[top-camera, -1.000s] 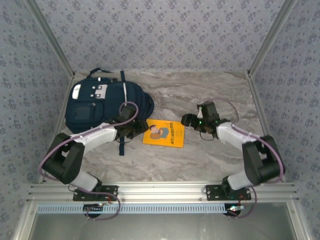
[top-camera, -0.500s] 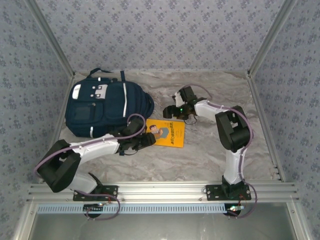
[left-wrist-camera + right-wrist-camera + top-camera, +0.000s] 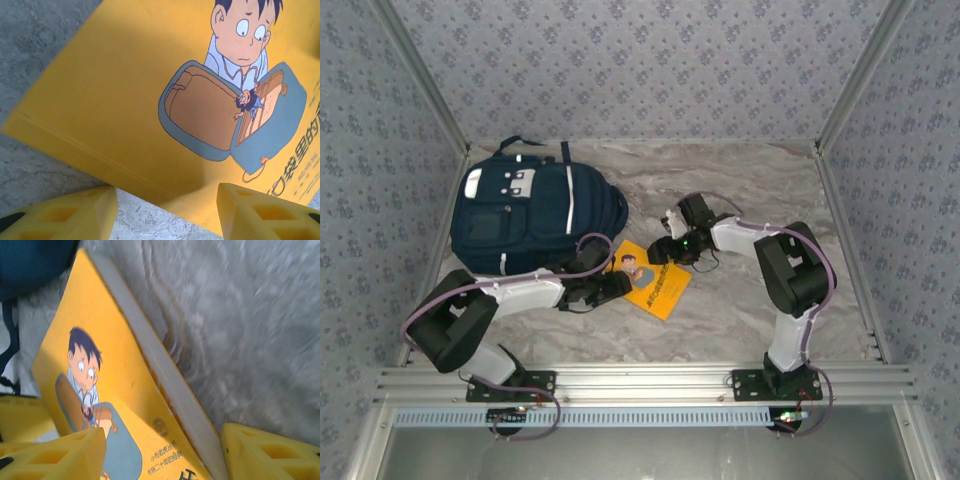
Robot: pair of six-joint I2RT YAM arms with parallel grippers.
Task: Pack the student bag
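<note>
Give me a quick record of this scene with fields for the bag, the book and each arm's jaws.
bag: navy student bag, lying at the table's far left
book: yellow picture book, on the table right of the bag, outside it
left jaws: open, at the book's left edge
right jaws: open, at the book's far corner
packing: book not yet in the bag

The student bag (image 3: 535,215) is navy blue with white stripes and a grey-white patch. The book (image 3: 125,100) is bright yellow, with a dark-haired cartoon boy in pale blue. The bench (image 3: 740,190) is grey-veined marble. The left hand (image 3: 167,200) and right hand (image 3: 162,440) are yellow-fingered.
</note>
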